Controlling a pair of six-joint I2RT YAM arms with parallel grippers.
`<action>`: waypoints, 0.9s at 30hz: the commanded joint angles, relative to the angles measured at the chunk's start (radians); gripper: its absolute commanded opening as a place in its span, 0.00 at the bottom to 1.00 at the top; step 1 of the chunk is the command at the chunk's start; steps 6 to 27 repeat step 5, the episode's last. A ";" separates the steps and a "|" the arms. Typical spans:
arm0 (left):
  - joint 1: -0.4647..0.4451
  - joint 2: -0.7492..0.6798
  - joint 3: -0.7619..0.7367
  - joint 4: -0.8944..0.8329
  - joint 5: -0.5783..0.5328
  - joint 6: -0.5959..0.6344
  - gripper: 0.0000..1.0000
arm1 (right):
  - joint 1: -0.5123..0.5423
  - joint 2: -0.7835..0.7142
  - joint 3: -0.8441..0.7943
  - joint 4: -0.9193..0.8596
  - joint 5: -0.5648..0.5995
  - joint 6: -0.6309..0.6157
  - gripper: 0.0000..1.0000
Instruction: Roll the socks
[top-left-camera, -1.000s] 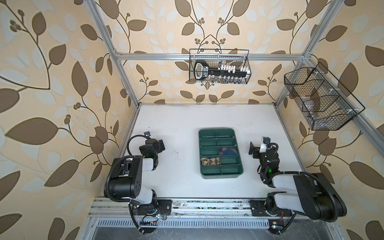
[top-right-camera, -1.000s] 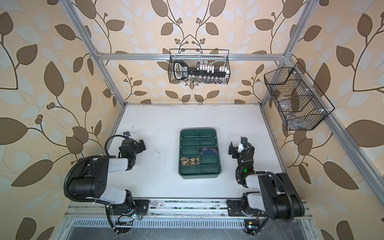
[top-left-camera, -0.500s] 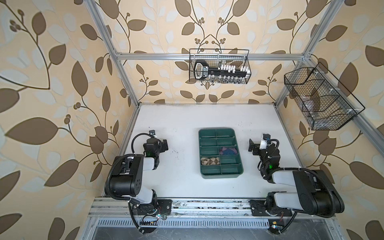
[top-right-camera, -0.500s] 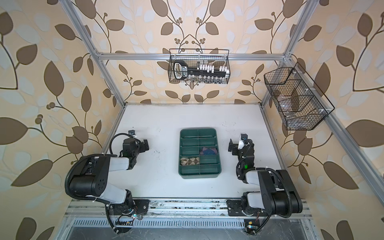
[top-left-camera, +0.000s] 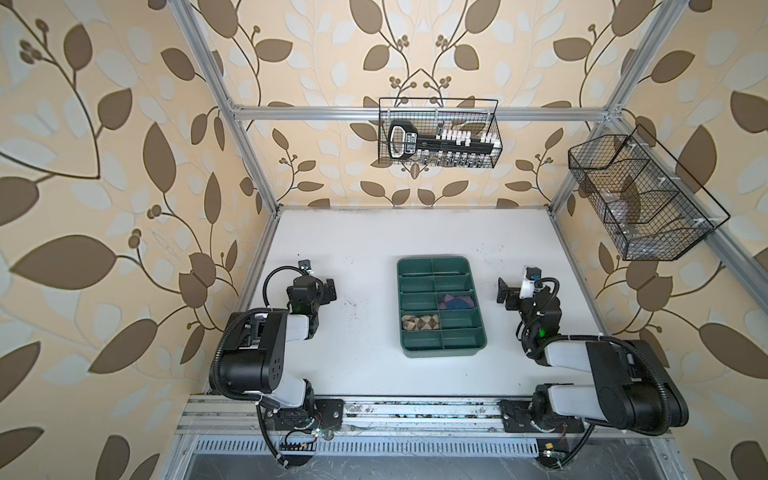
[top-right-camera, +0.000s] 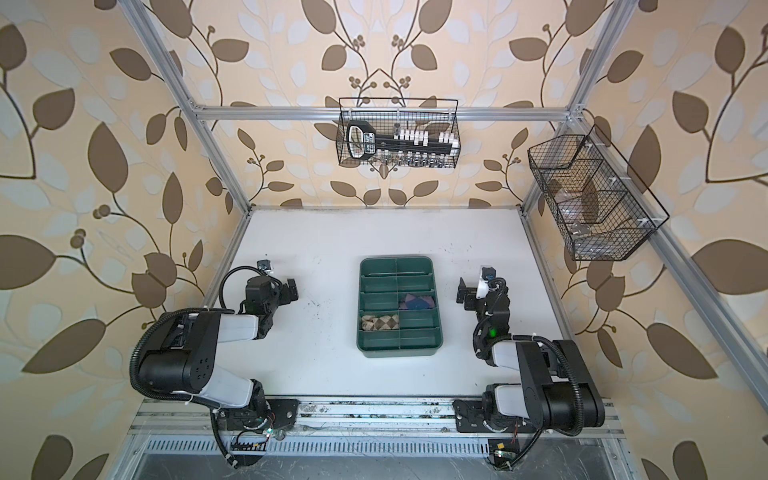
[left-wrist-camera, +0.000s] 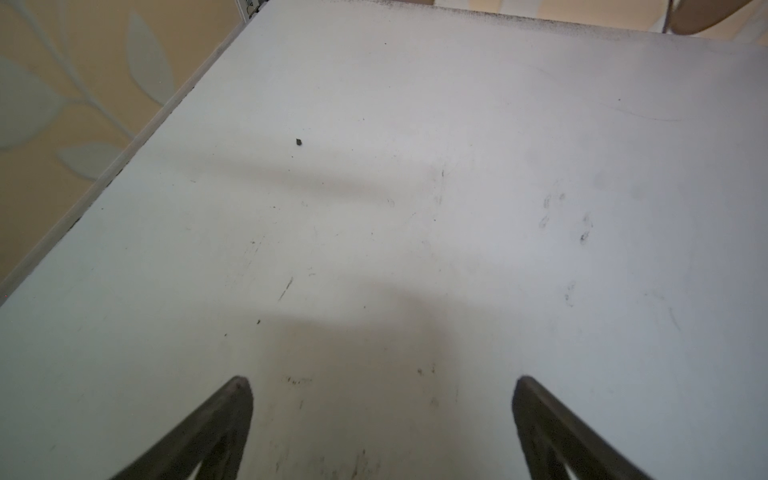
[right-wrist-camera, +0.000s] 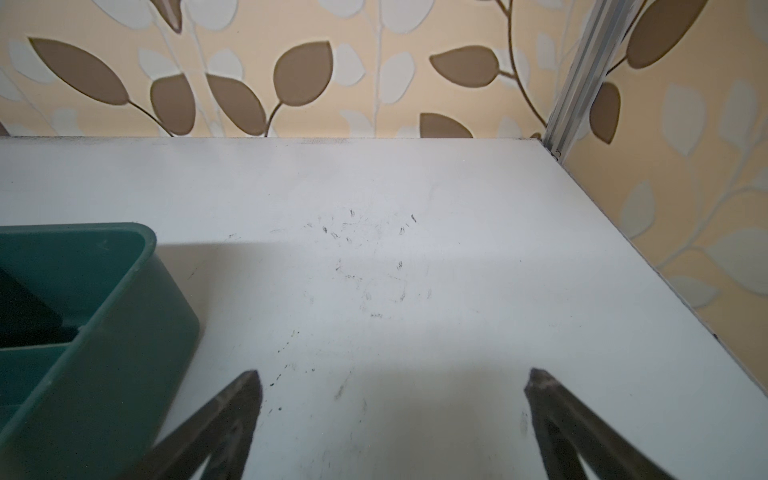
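1. Green plastic tray (top-left-camera: 440, 352) (top-right-camera: 399, 352) at centre frame on the white bench (top-left-camera: 365, 249) (top-right-camera: 316, 249) in both top views. Split into two columns of compartments, five rows.
2. Tan argyle sock (top-left-camera: 420, 322) (top-right-camera: 380, 322): bundled compact in the left column, second row up from the tray's lower edge. Cannot tell whether properly rolled.
3. Purple sock (top-left-camera: 457, 301) (top-right-camera: 417, 302): right column, middle row, diagonally next to the tan one. Navy patch facing up, also bundled.
4. Left fingers (top-left-camera: 329, 289) (top-right-camera: 293, 289) (left-wrist-camera: 224, 419): spread wide, nothing between them. Left of the tray, well apart from it, over bare bench. Wrist view: only scuffed bench surface plus one dark speck (left-wrist-camera: 299, 142) in the upper-centre of the frame.
5. Right fingers (top-left-camera: 504, 289) (top-right-camera: 462, 289) (right-wrist-camera: 232, 415): likewise spread wide and empty. Right of the tray, near but not touching. Wrist view: tray corner (right-wrist-camera: 145, 249) at the left edge of the frame, scuff marks mid-frame.
6. Neither sock in contact with either arm.
7. Wire basket (top-left-camera: 494, 124) (top-right-camera: 455, 124) hung on the back rail, upper centre, holding a black rack with white pieces. Second wire basket (top-left-camera: 665, 253) (top-right-camera: 615, 255) on the side rail, upper right; contents too faint to tell.
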 joint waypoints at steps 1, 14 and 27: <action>-0.008 -0.008 0.026 0.041 0.015 0.011 0.99 | -0.005 0.000 0.019 0.010 -0.019 0.004 1.00; -0.008 -0.009 0.025 0.043 0.016 0.011 0.99 | -0.001 -0.006 0.013 0.016 -0.018 0.001 1.00; -0.008 -0.009 0.025 0.043 0.016 0.011 0.99 | -0.001 -0.006 0.013 0.016 -0.018 0.001 1.00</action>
